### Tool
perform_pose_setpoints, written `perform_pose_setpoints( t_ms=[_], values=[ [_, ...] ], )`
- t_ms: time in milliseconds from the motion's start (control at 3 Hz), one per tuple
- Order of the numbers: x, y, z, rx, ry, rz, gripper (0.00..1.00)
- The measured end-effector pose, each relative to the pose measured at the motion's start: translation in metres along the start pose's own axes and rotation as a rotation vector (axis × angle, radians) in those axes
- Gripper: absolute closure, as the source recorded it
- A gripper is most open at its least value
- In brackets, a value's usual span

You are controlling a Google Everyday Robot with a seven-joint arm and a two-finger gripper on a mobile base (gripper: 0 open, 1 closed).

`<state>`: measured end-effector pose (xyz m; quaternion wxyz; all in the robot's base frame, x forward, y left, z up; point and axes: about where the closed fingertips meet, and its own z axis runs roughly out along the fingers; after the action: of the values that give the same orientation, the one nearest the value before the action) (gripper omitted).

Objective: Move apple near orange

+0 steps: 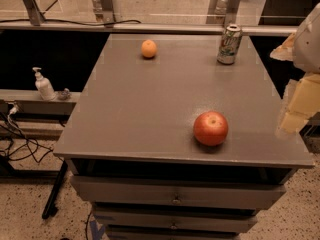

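The red apple [210, 128] with a yellowish patch near its stem sits on the grey cabinet top [150, 104], near the front right. The small orange [148, 48] sits at the far side, left of centre, well apart from the apple. My gripper [297, 111] hangs at the right edge of the view, beyond the cabinet's right side and to the right of the apple. It touches nothing and holds nothing that I can see.
A green-and-silver soda can [229, 44] stands upright at the far right of the top. Drawers [175, 196] are below the front edge. A pump bottle [43, 84] stands on a ledge at the left, with cables [15, 144] on the floor.
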<state>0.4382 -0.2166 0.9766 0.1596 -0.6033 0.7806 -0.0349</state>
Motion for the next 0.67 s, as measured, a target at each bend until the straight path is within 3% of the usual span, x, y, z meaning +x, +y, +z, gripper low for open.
perform_pose_setpoints(
  t_ms=[333, 667],
  values=[
    [0.0, -0.001, -0.001, 0.005, -0.003, 0.002, 0.0],
    [-0.004, -0.001, 0.016, -0.006, -0.087, 0.041, 0.0]
  ],
)
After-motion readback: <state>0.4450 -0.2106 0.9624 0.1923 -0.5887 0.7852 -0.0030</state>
